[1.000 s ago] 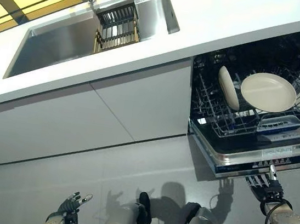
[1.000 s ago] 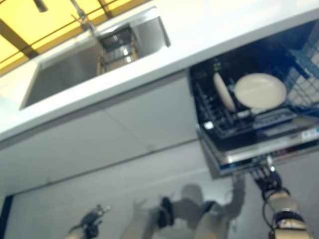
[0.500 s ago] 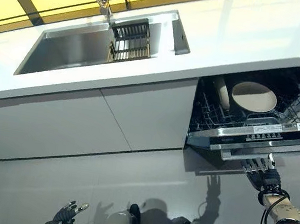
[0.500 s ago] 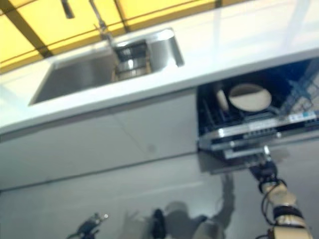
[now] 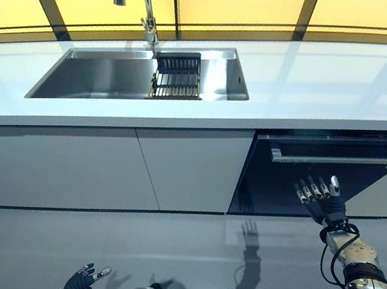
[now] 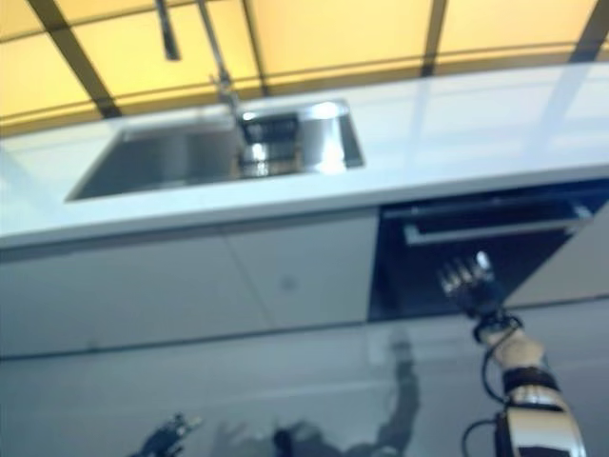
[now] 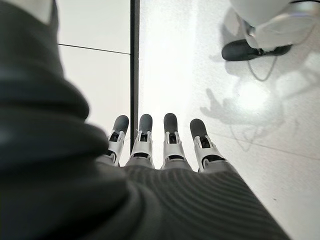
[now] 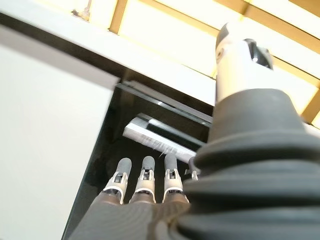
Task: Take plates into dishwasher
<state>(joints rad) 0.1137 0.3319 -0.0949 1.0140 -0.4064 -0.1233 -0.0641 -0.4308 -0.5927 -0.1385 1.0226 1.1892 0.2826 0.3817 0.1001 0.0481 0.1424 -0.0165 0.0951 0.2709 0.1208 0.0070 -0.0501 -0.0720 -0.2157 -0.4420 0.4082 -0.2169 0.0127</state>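
We see the dishwasher (image 5: pixel 321 177) under the counter (image 5: pixel 316 82) with its dark door upright and a silver handle (image 5: pixel 334 157) across its top. Our right robot hand (image 5: pixel 318 196) is held up before the door with straight, spread fingers, holding nothing. Our left robot hand (image 7: pixel 160 145) hangs low over the floor (image 7: pixel 200 65), fingers relaxed. No plates show. A rack (image 5: pixel 177 78) sits in the sink (image 5: pixel 102 75).
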